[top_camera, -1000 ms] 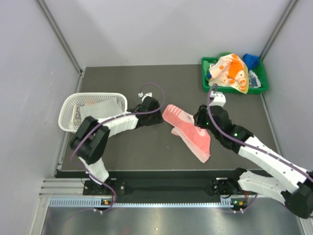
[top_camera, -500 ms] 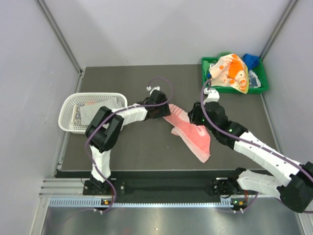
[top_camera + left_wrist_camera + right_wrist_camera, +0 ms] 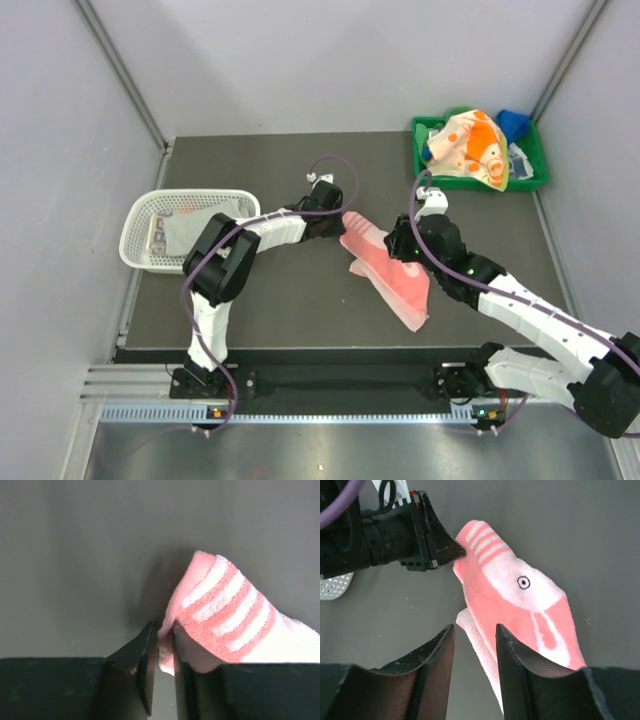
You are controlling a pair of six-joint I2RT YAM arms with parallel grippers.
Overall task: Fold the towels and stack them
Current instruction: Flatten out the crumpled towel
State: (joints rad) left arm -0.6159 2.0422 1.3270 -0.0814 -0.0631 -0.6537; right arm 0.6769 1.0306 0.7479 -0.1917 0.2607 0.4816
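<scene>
The left gripper (image 3: 163, 647) is pinching the striped corner of the fluffy pink towel (image 3: 235, 620), which is lying rumpled mid-table. The right gripper (image 3: 474, 640) is hovering over its edge, jaws apart. The dark matte table (image 3: 260, 300) is sitting between pale plain walls (image 3: 300, 60), bearing a perforated white basket (image 3: 133, 235) and a green tray (image 3: 418, 165) of heaped towels (image 3: 470, 148).
</scene>
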